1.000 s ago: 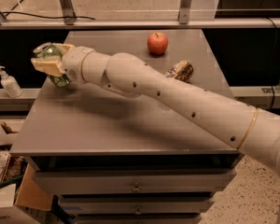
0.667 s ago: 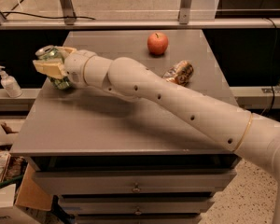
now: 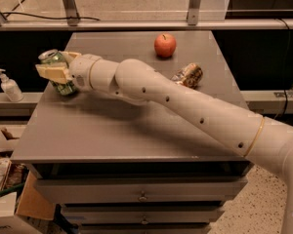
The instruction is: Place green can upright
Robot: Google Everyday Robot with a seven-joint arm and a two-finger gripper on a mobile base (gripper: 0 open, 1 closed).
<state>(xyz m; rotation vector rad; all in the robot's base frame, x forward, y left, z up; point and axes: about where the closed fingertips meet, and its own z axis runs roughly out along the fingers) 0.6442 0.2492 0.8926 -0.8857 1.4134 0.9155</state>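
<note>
The green can has a mottled green-and-white body and a silver top. It stands nearly upright, tilted slightly, at the left edge of the grey table. My gripper is at the end of my long white arm, which reaches across the table from the lower right. It is shut on the green can around its middle. The can's base looks to be at or just above the tabletop; the fingers hide part of its body.
A red apple sits at the table's back middle. An orange-gold and white can lies on its side right of centre, behind my arm. A white pump bottle stands on a ledge left of the table. Drawers below.
The gripper and the can have shifted slightly down toward the tabletop. The apple and the lying can have not moved.
</note>
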